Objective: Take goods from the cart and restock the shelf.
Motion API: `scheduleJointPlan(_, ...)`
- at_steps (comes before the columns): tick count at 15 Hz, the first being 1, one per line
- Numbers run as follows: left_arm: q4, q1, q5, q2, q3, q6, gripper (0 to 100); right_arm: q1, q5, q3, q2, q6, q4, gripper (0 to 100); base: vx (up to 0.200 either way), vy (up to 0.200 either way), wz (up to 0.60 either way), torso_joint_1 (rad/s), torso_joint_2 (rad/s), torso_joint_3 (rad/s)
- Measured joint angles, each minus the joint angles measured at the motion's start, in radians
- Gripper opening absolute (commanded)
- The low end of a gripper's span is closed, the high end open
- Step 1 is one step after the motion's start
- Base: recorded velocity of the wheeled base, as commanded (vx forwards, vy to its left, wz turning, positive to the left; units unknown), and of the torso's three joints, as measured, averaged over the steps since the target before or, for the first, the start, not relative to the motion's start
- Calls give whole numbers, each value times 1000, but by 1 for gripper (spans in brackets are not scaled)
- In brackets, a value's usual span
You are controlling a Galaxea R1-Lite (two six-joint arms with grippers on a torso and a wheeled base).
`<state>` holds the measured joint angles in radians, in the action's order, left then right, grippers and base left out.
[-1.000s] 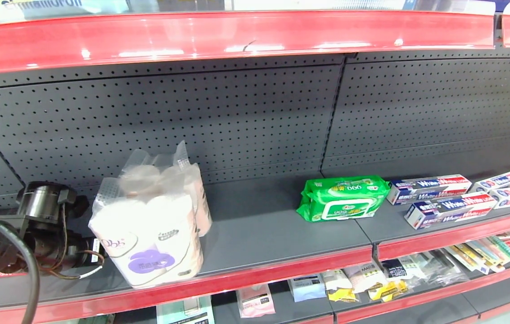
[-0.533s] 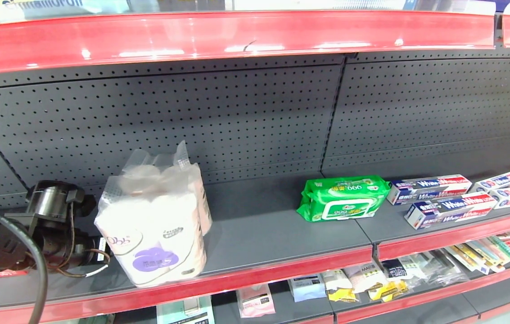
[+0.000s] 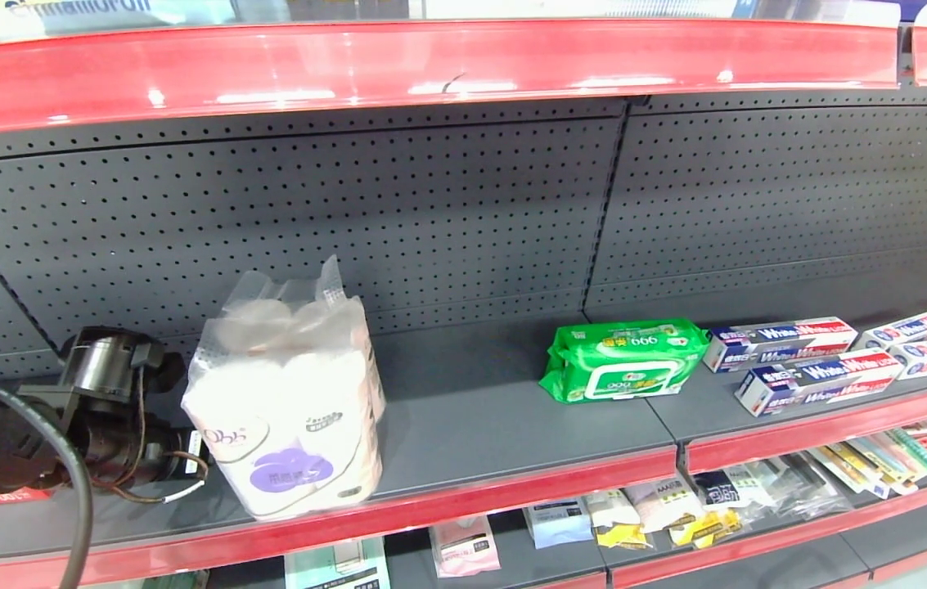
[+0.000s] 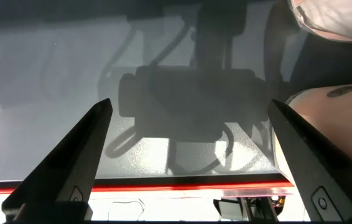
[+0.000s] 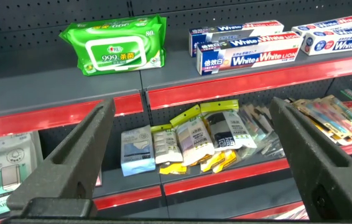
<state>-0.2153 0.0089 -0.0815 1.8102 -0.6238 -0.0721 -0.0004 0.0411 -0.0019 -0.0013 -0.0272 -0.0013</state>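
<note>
Presently, left hand (image 4: 189, 106) is spread wide apart over the shelf (image 3: 471, 425), with the toilet paper pack (image 3: 287, 409) upright just beside it at the front edge. Right hand (image 5: 193, 102) likewise apart. Farther along: green wipes pack (image 3: 623, 360), toothpaste boxes (image 3: 798, 360)

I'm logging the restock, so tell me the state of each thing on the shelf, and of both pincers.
Roll pack: upright on the shelf, wrapped, near the front edge.
Wipes pack: lying flat, flap shut.
Toothpaste boxes: lying flat, closed.
Left pincer: open, empty, beside the roll pack.
Right pincer: open, empty.
</note>
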Motion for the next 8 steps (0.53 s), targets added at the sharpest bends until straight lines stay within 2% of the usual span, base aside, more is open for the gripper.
scheduleJointPlan(8,1,-9,-4,-1,1,0,100,0,0,0,0,0,0,100,0,0,0,0,0,0)
